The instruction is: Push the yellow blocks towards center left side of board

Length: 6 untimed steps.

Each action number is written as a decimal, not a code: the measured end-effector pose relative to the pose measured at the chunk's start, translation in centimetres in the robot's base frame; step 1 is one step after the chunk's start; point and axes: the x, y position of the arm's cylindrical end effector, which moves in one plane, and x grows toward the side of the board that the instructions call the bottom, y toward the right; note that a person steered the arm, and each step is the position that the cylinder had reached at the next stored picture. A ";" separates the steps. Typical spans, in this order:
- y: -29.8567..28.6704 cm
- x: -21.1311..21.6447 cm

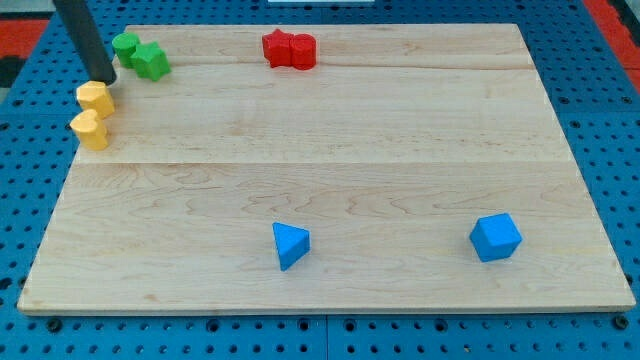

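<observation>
Two yellow blocks sit near the board's left edge in the upper part of the view: the upper yellow block [96, 99] and the lower yellow block [90, 129], touching each other. My tip [104, 78] is at the end of the dark rod coming down from the view's top left. It stands just above the upper yellow block, touching or nearly touching its top edge, and left of the green blocks.
Two green blocks [141, 55] lie together at the top left. Two red blocks [289, 49] lie together at the top middle. A blue triangular block [290, 244] sits at the bottom middle, a blue cube-like block [496, 237] at the bottom right. The wooden board [330, 150] rests on blue pegboard.
</observation>
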 end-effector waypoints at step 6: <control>23.4 13.1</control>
